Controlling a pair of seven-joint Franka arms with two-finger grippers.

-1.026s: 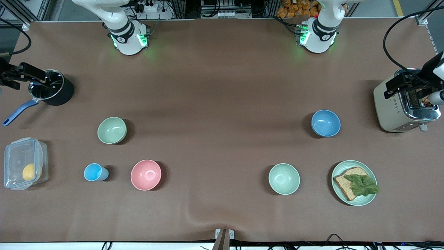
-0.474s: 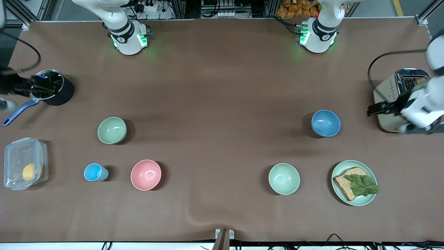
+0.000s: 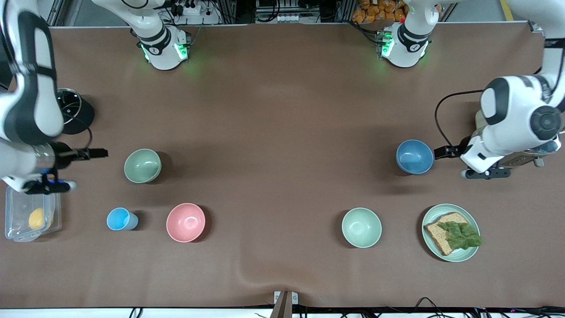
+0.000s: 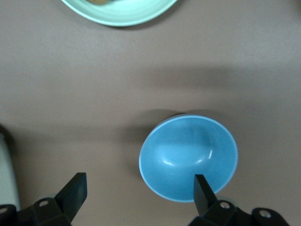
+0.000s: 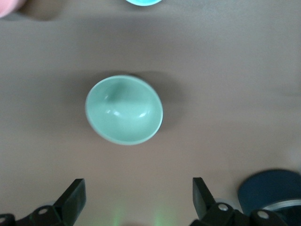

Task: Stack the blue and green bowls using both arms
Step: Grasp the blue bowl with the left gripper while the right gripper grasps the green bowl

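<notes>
The blue bowl (image 3: pixel 414 157) stands upright toward the left arm's end of the table. My left gripper (image 3: pixel 485 173) is open and empty in the air beside it, between the bowl and the toaster. In the left wrist view the blue bowl (image 4: pixel 188 157) lies just past one fingertip of the left gripper (image 4: pixel 138 193). The green bowl (image 3: pixel 142 165) stands upright toward the right arm's end. My right gripper (image 3: pixel 49 187) is open and empty in the air over the container's edge, beside that bowl. In the right wrist view the green bowl (image 5: pixel 124 110) lies ahead of the right gripper (image 5: pixel 136 195).
A paler mint bowl (image 3: pixel 361 227) and a plate with bread and lettuce (image 3: pixel 430 216) lie nearer the front camera than the blue bowl. A pink bowl (image 3: pixel 186 222), a light-blue cup (image 3: pixel 120 219), a clear container (image 3: pixel 17 229), a black pot (image 3: pixel 81 117) and a toaster (image 3: pixel 521 159) are also here.
Both arms have swung in from the table's ends. The left gripper came off the toaster toward the blue bowl. The right gripper came off the pot toward the green bowl. No bowl has moved.
</notes>
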